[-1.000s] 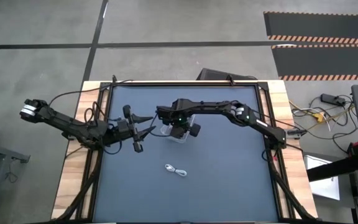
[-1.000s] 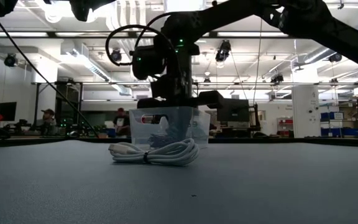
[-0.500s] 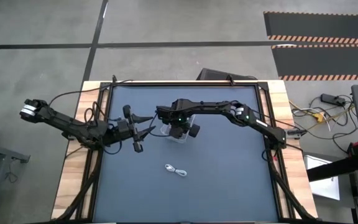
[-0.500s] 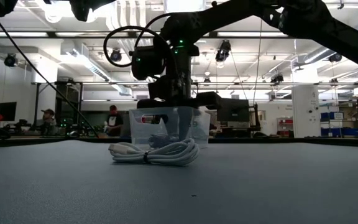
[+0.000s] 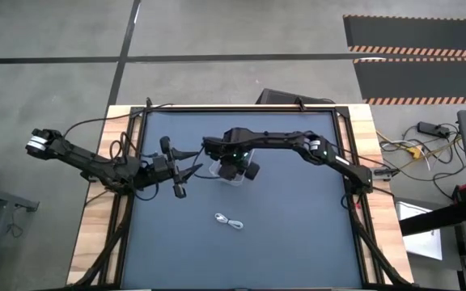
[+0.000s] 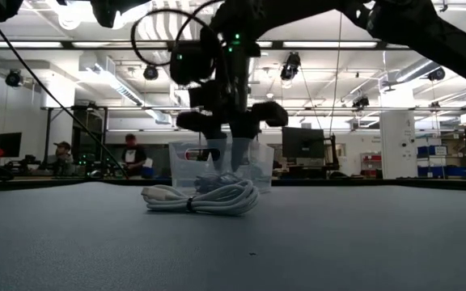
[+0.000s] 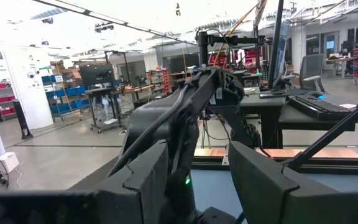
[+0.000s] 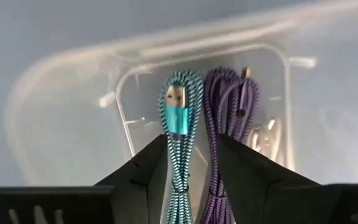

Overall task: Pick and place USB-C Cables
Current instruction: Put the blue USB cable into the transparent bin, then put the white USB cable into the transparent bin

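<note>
A small clear bin (image 5: 235,173) stands mid-table and also shows in the low view (image 6: 259,162). In the right wrist view a teal cable (image 8: 178,118) and a purple cable (image 8: 229,106) lie side by side on its floor. My right gripper (image 8: 191,155) hovers over the bin, open. Its fingertips are apart and both cables show through the gap. A white bundled cable (image 5: 230,220) lies on the mat nearer the front edge, and also shows in the low view (image 6: 201,198). My left gripper (image 5: 176,171) waits open, left of the bin.
The dark mat (image 5: 298,234) is framed by wooden table edges (image 5: 95,242). My right arm (image 5: 314,149) reaches across from the right. Free mat lies around the white cable. People stand in the room far behind the table (image 6: 132,153).
My right gripper has risen straight up over the clear bin. Its body now sits above the rim, with only the fingers reaching down. The bin, the cables in it and the white cable on the mat have stayed where they were.
</note>
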{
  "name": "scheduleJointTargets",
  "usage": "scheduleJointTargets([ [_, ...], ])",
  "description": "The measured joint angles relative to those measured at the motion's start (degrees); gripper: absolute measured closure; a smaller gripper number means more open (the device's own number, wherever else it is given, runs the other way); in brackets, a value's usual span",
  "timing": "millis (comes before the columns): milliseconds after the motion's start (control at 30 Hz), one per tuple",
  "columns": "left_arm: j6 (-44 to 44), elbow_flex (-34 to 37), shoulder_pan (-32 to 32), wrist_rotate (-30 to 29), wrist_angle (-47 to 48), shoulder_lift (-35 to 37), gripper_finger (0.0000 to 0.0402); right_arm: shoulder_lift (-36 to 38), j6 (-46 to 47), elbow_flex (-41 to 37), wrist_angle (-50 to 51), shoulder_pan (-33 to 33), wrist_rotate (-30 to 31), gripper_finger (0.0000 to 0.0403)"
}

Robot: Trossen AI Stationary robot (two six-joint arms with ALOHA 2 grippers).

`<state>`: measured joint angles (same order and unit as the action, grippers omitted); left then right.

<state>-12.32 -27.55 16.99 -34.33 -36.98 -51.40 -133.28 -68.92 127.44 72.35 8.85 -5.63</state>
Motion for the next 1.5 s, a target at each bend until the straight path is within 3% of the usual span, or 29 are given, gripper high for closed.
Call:
scheduleJointTargets([
  [267, 0.01, 0.0, 0.02, 0.0, 0.01, 0.0, 0.0246, 4.15, 8.23, 1.43, 1.3, -3.02, -0.03, 0.0286],
  [500, 0.15, -0.02, 0.04, 0.0, 0.11, 0.0, 0.0246, 9.86, 37.4, 1.27, 2.98, -5.13, 0.97, 0.0316],
  [700, 1.51, -0.04, 0.04, 0.18, 0.75, -0.02, 0.0246, 14.76, 47.55, -3.01, 4.89, -8.57, -0.67, 0.0349],
  [867, 1.9, -0.04, 0.0, 0.08, 1.11, -0.02, 0.0246, 20.38, 48.63, -13.37, -4.64, -12.96, -0.86, 0.0367],
  [1067, 3.03, -0.04, 0.04, -0.09, 2.09, -0.02, 0.0246, 28.78, 49.77, -30.03, -24.46, -16.75, -0.35, 0.0376],
  [1300, 3.15, -0.04, 0.04, -0.07, 3.53, -0.99, 0.0246, 37.71, 50.41, -50.16, -51.54, -17.52, -0.11, 0.0376],
  [1500, 8.17, -0.04, 0.11, 0.2, 3.81, -3.69, 0.0246, 45.42, 51.03, -64.92, -63.22, -17.45, 2.84, 0.0376],
])
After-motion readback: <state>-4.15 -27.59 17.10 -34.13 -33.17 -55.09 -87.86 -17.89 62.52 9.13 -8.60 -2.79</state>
